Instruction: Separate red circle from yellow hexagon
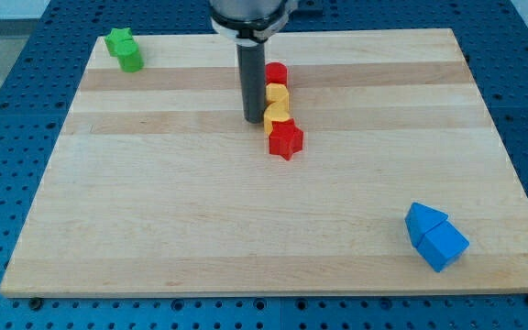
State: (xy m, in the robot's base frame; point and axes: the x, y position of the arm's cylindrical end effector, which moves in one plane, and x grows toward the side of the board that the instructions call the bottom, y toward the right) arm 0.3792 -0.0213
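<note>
A red circle block (276, 73) stands near the view's top centre of the wooden board. Touching it just below is a yellow hexagon block (277, 93), then a second yellow block (278, 115), then a red star block (285, 139); the four form a short column. My tip (253, 119) is at the end of the dark rod, just left of the column, beside the lower yellow block. The rod hides part of the board behind it.
Two green blocks (125, 49) sit together at the view's top left corner of the board. Two blue blocks (434, 236) sit together at the view's bottom right. The wooden board (154, 211) lies on a blue perforated table.
</note>
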